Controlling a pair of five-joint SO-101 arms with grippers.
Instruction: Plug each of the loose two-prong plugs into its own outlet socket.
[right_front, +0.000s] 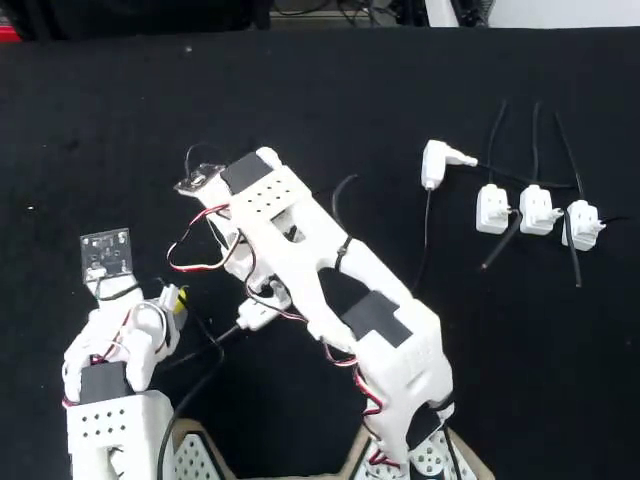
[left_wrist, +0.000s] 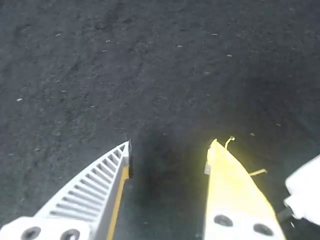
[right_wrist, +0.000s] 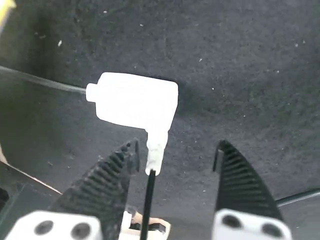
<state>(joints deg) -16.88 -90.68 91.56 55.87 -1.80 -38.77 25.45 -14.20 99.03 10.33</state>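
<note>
White two-prong plug (right_wrist: 135, 102) lies just beyond the right gripper (right_wrist: 176, 150), jaws spread; closing here may pinch only its cable sleeve (right_wrist: 155, 150), twisting the plug askew

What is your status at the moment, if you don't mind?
Right gripper open over plug already in its socket, not gripping. Left gripper open, empty, close by. Nothing covering it.
</note>
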